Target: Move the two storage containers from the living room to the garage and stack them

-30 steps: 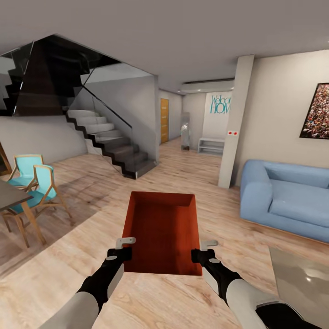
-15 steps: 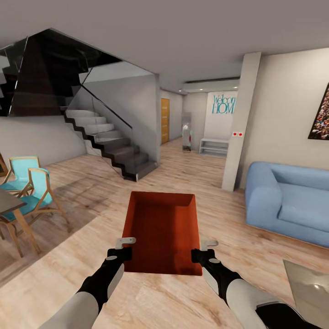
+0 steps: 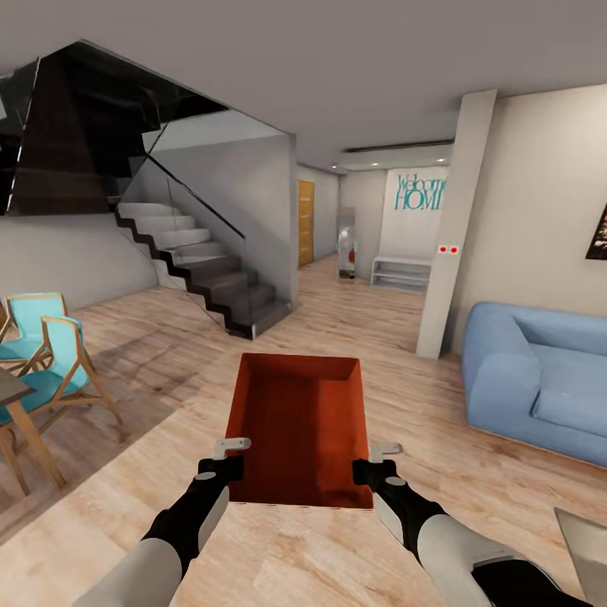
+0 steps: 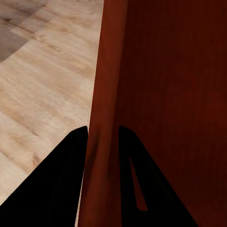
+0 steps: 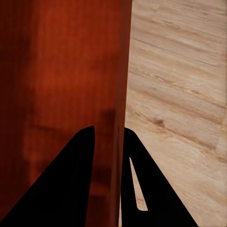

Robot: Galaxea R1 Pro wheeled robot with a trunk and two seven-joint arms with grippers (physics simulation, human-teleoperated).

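Light wood-plank floor throughout, matte, grain running in long boards. Living room layout: dark stepped staircase with glass balustrade at centre left; plain white pillar at centre right, two small red marks on its face; blue upholstered sofa with rounded arms at right, cut off by the frame edge. Turquoise chairs with wooden frames at left, beside a dark desk only partly in frame. Far hallway: orange wooden door, low white shelf unit, teal lettering on the wall, partly hidden by the pillar.

Storage container: orange-red, rectangular, topless, thin plain walls, held level above the floor between both arms, directly ahead of the trunk. Interior darker toward the left wall; ribbing hard to make out in the head view.

Left pincer: pinching the container's left wall near the closest corner, one black finger outside, the other inside.

Right pincer: pinching the right wall likewise; in the right wrist view, black fingers on either side of the thin wall edge.

Pale object at lower right corner cut off, not identifiable.
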